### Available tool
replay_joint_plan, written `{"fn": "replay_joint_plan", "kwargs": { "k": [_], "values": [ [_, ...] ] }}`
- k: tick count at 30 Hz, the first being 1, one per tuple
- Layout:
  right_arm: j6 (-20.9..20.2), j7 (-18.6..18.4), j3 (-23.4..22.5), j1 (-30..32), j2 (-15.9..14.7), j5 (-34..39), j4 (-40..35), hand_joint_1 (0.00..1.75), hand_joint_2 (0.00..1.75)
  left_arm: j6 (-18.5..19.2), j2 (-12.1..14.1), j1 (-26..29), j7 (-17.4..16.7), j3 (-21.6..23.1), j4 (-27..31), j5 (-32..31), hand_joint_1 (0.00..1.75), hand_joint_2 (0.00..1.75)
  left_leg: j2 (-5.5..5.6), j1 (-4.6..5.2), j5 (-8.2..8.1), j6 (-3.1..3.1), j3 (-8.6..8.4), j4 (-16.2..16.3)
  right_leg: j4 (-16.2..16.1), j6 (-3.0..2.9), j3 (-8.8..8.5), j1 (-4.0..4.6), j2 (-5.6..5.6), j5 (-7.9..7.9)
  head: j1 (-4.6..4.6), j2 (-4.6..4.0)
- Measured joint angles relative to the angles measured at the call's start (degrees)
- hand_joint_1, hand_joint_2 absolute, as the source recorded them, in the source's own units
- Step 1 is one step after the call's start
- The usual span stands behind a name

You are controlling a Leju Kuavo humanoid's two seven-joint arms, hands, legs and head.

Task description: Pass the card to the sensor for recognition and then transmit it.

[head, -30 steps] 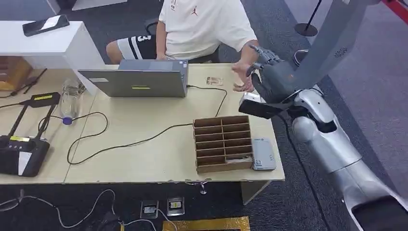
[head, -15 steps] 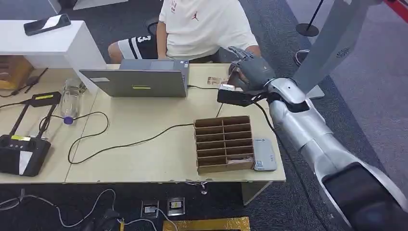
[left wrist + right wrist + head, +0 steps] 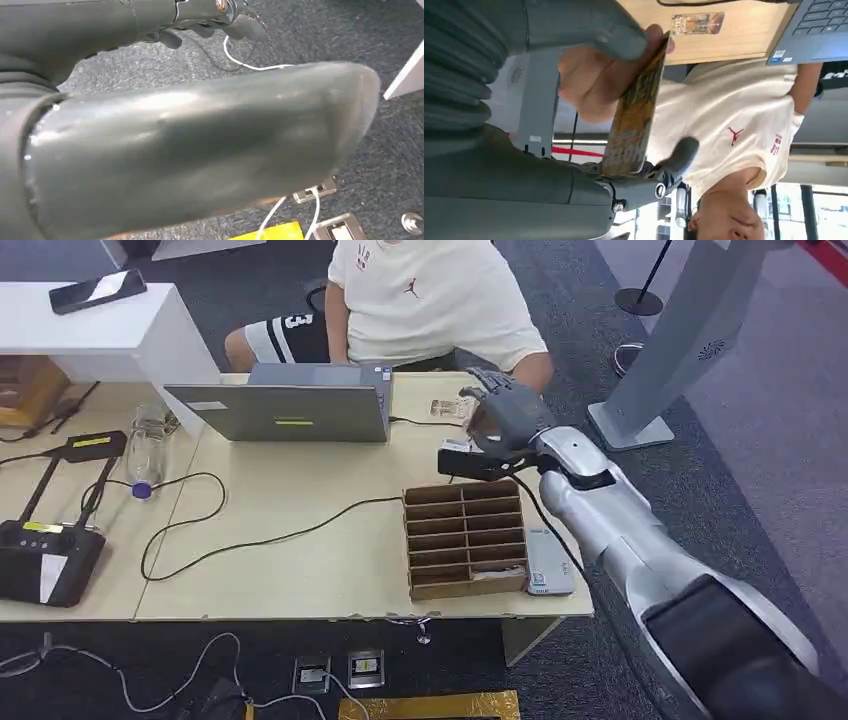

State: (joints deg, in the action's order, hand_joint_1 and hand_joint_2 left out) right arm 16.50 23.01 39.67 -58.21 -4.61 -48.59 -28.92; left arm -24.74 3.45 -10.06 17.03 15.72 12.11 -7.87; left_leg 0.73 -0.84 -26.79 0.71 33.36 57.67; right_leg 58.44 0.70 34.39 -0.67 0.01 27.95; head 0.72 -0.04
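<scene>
The right hand (image 3: 505, 420) reaches over the table's (image 3: 300, 570) far right, where a person's hand (image 3: 591, 80) sets a card (image 3: 634, 110) between its thumb and fingers. The robot's grip looks unfinished, so the handover needs both holding.

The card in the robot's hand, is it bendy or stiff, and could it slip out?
Probably stiff: in the right wrist view the card stands straight on edge, with no sag. It looks thin and glossy, so it may be slippery. The right hand and a person's hand both touch it, so a careless pull might drop it.
</scene>
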Motion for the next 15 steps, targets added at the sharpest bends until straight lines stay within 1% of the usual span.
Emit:
{"fn": "replay_joint_plan", "kwargs": {
  "k": [3, 7, 10, 12, 13, 15],
  "values": [
    [3.0, 1.8, 0.1, -0.3, 0.0, 2.4, 0.4, 0.0, 1.75, -0.6, 0.2, 0.5, 0.7, 0.1, 0.0, 1.1, 0.0, 0.0, -0.04, 0.01, 0.0, 0.0, -0.01, 0.0, 0.0, 0.0, 0.03, -0.01, 0.04, 0.0, 0.0, 0.0],
    [8.7, 4.3, -1.2, -1.4, -1.3, 6.5, 0.3, 0.0, 1.75, -1.6, 0.3, 1.2, 1.9, 0.3, 0.0, 2.1, 0.0, 0.0, -0.08, 0.02, 0.0, 0.0, -0.04, 0.0, 0.0, 0.0, 0.03, -0.01, 0.05, 0.0, -0.02, 0.0],
    [12.3, 4.9, -3.5, -1.8, -3.8, 10.9, -0.9, 0.0, 1.75, -2.3, 0.3, 1.6, 2.2, 0.5, 0.0, 3.2, 0.0, 0.0, 0.03, 0.03, 0.0, 0.0, -0.03, 0.0, -0.1, 0.01, -0.01, -0.03, -0.05, 0.0, 0.02, 0.0],
    [16.3, 5.3, -5.7, -1.8, -5.6, 13.3, -1.7, 0.0, 1.75, -3.1, 0.3, 1.9, 2.2, 0.9, 0.0, 4.0, 0.0, 0.0, -0.02, 0.06, -0.01, -0.01, -0.05, 0.0, -0.1, 0.02, 0.0, -0.06, 0.02, -0.01, 0.0, 0.0],
    [18.2, 5.7, -7.0, -1.8, -6.8, 14.8, -2.2, 0.0, 1.75, -3.7, 0.3, 2.1, 2.2, 1.0, 0.0, 4.3, 0.0, 0.0, -0.05, 0.07, -0.01, -0.01, -0.06, 0.1, -0.1, 0.03, 0.0, -0.07, 0.06, -0.02, -0.02, 0.0],
    [20.5, 7.0, -9.7, -1.8, -9.5, 17.8, -3.1, 0.0, 1.75, -4.2, 0.1, 2.3, 2.2, 1.4, 0.0, 4.8, 0.0, 0.0, -0.03, 0.08, -0.01, -0.02, -0.06, 0.1, -0.1, 0.03, -0.01, -0.09, 0.0, -0.02, 0.0, 0.0]
  ]
}}
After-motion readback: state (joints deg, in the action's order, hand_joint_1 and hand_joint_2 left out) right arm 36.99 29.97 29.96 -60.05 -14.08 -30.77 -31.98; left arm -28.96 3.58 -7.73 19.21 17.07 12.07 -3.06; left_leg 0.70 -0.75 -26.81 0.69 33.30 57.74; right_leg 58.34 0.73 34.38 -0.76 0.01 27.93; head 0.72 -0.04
